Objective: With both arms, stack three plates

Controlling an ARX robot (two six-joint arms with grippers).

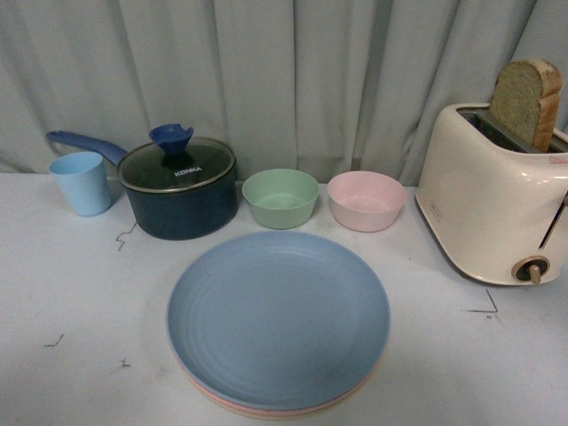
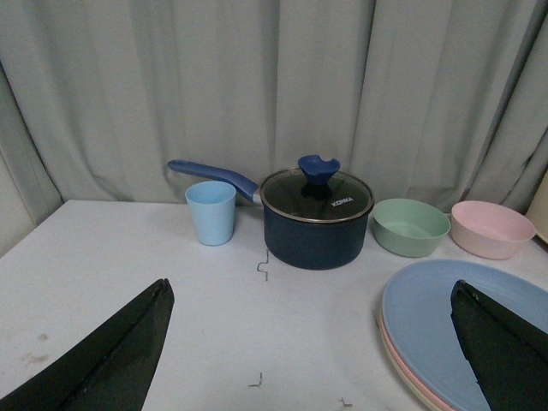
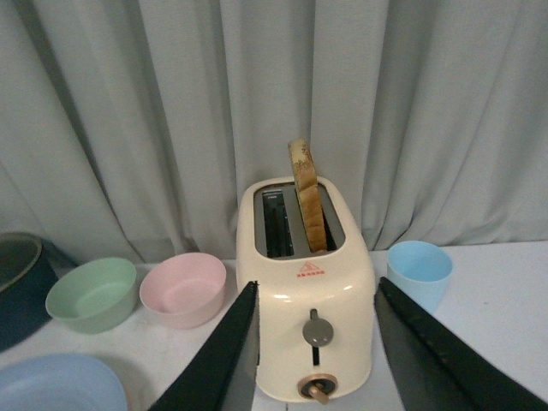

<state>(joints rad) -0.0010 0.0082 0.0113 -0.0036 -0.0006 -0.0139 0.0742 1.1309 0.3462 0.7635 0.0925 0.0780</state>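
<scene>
The 3 plates sit in 1 pile on the white table, right in front of me at its near edge. The light blue plate is on top, and under its rim I can see a thin pink edge and, from my left wrist, a cream-beige edge below that. They lie nearly concentric, which is why only slivers of the lower 2 show. I judge the stacking done, or all but done.

My left pincer is spread wide and holds nothing; its 2 dark fingers frame the bare table left of the pile, with the right-hand finger over the blue plate's edge, whether touching or above it I cannot tell. My right pincer is about half open, closing, and empty, facing the cream toaster, which has a slice of bread standing in 1 slot. Neither arm shows in the front view, so both seem drawn back from the pile.

Behind the plates stand the dark blue pot with its glass lid, a light blue cup to its left, a green bowl and a pink bowl. All are apart from the pile, so nothing crowds it. A 2nd blue cup stands beyond the toaster.
</scene>
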